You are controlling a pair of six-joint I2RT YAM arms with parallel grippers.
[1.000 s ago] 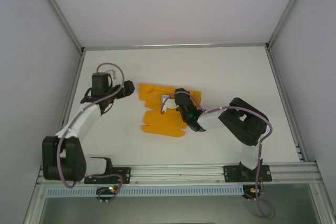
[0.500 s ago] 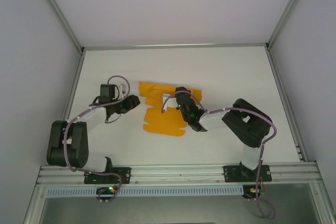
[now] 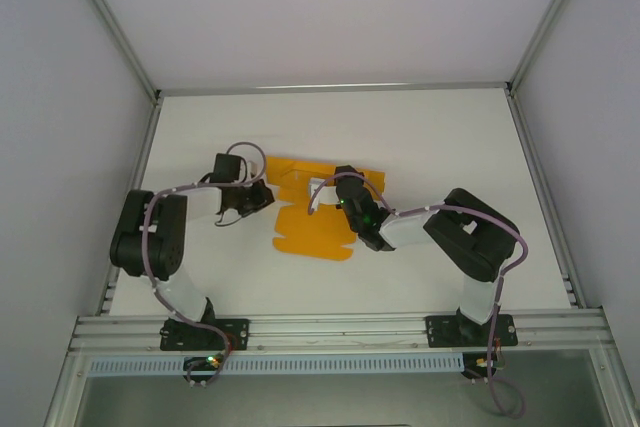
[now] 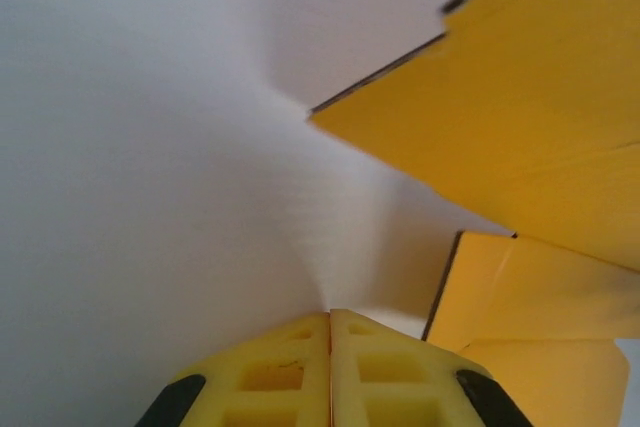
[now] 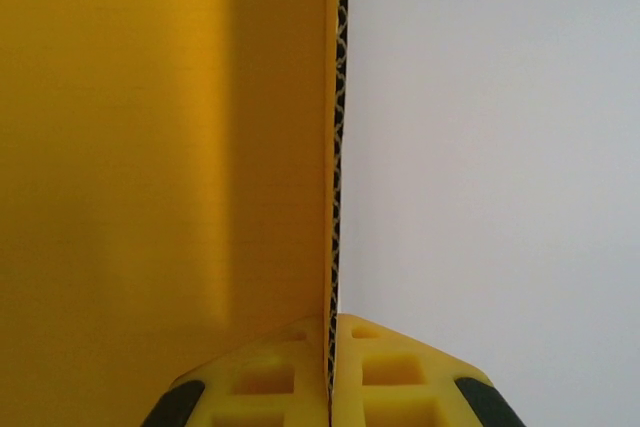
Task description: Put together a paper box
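Observation:
The paper box point(image 3: 308, 232) is a flat orange-yellow die-cut sheet lying mid-table, with flaps toward the back. My right gripper point(image 3: 328, 191) sits over its middle and is shut on one raised flap. In the right wrist view that flap's corrugated edge point(image 5: 338, 147) runs upright between the yellow fingertips point(image 5: 285, 347), at the right gripper point(image 5: 332, 321). My left gripper point(image 3: 265, 197) is low at the sheet's left edge, shut with nothing between its pads. In the left wrist view the left gripper point(image 4: 330, 313) points at bare table, with the paper box flaps point(image 4: 530, 117) just to its right.
The white table point(image 3: 430, 137) is walled by pale panels at the back and both sides. An aluminium rail point(image 3: 340, 327) carrying both arm bases runs along the near edge. Bare table lies behind and to the right of the sheet.
My left arm has folded in and swung right to the sheet's left edge, and its gripper has gone from open to shut. The right gripper has held its grip.

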